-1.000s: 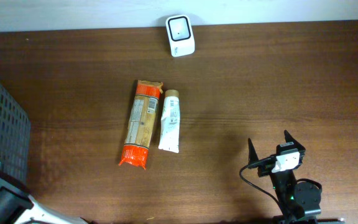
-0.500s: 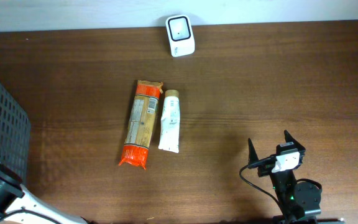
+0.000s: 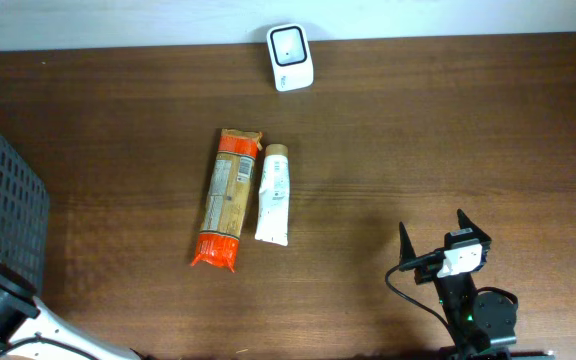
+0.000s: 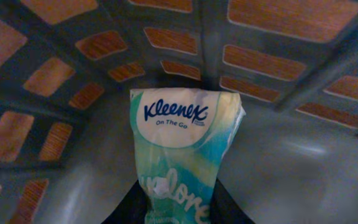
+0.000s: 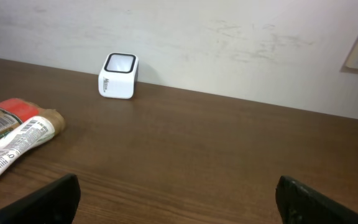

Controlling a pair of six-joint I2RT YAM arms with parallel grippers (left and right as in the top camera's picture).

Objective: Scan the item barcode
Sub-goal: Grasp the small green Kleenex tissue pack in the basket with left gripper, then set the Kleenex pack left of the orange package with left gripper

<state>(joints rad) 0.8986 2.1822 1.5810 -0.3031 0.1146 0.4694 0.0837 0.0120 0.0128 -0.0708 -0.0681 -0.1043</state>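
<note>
While the left gripper [image 4: 179, 211] is sitting deep inside the basket [image 4: 272, 37], its jaws are clamping the lower end of the Kleenex pack [image 4: 182, 134], whose logo end is pointing at the basket's mesh wall. Well apart from the basket, the right gripper [image 3: 432, 225] is holding its jaws spread wide on nothing. An orange packet [image 3: 228, 198] and a white tube [image 3: 273, 195] are lying side by side between basket and right gripper, with the scanner [image 3: 290, 45] standing beyond them.

Your teal-and-white tissue pack [image 4: 182, 149] lies in the basket [image 4: 303, 155], pinched by the left hand [image 4: 179, 208]; the white scanner [image 3: 290, 44] stands at the worktop's [image 3: 448, 140] back edge.
</note>
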